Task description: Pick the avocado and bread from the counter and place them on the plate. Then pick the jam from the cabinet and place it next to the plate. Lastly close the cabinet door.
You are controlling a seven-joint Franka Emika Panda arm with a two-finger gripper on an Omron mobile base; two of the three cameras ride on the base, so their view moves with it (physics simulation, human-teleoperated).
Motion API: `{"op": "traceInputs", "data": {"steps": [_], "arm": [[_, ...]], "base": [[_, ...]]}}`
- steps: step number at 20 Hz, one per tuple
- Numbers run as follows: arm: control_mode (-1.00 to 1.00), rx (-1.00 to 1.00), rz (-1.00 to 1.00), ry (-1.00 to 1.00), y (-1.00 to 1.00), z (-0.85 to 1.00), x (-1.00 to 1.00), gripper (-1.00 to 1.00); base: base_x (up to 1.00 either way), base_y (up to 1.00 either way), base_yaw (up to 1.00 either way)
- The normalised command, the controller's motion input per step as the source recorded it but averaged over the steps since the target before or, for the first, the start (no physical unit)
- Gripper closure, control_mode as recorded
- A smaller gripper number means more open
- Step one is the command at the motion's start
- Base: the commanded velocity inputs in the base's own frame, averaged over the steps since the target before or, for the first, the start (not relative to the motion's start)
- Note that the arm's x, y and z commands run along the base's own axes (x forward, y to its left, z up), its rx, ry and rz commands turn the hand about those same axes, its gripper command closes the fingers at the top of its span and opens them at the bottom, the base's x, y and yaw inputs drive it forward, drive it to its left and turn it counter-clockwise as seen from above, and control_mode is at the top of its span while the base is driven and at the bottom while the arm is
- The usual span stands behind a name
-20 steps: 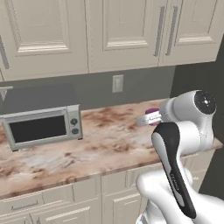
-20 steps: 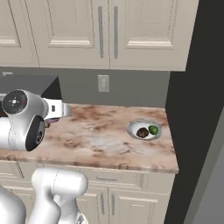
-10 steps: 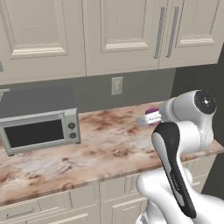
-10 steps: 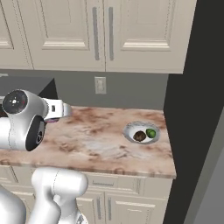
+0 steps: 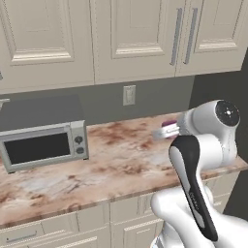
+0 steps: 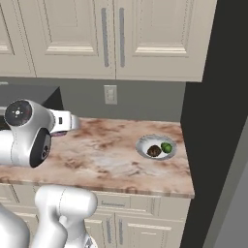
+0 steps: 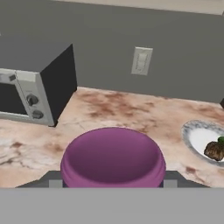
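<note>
My gripper [image 7: 113, 180] is shut on the jam jar [image 7: 113, 157], whose round purple lid sits low and central in the hand view. In the left base view the jar [image 5: 167, 130] pokes out from the hand above the counter. A white plate [image 6: 143, 144] lies at the counter's right end, to the right of the hand [image 6: 68, 121]. On it rest the brown bread [image 6: 154, 151] and the green avocado [image 6: 167, 147]. The hand view shows the plate [image 7: 192, 131] at its right edge with the bread [image 7: 214, 150] on it. The upper cabinet doors [image 6: 145, 34] in view are shut.
A grey microwave [image 5: 43, 147] stands at the left of the marble counter [image 5: 121, 164]. A wall outlet [image 6: 110, 94] sits on the grey backsplash. A dark wall [image 6: 213, 121] bounds the counter on the right, close to the plate.
The whole picture shifted slightly a second ago as the base moved, then held nearly still. The jam jar stays in the gripper; plate, bread and avocado have not moved.
</note>
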Motion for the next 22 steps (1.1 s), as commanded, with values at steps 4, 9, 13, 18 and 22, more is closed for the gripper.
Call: {"op": "traceInputs", "data": {"steps": [4,9,13,18,22], "arm": [[-1.0,0.0,0.0,0.0,-0.34,-0.32,0.0,1.0],[-1.0,0.0,0.01,0.0,-0.33,-0.32,0.0,1.0],[-1.0,0.0,0.02,0.0,-0.34,-0.35,0.0,1.0],[-1.0,0.0,0.02,0.0,-0.27,-0.43,0.0,1.0],[-1.0,-0.01,0.0,0.0,-0.14,-0.48,0.0,1.0]], "base": [[0.0,0.0,0.0],[0.0,0.0,0.0],[0.0,0.0,0.0],[0.0,0.0,0.0],[0.0,0.0,0.0]]}}
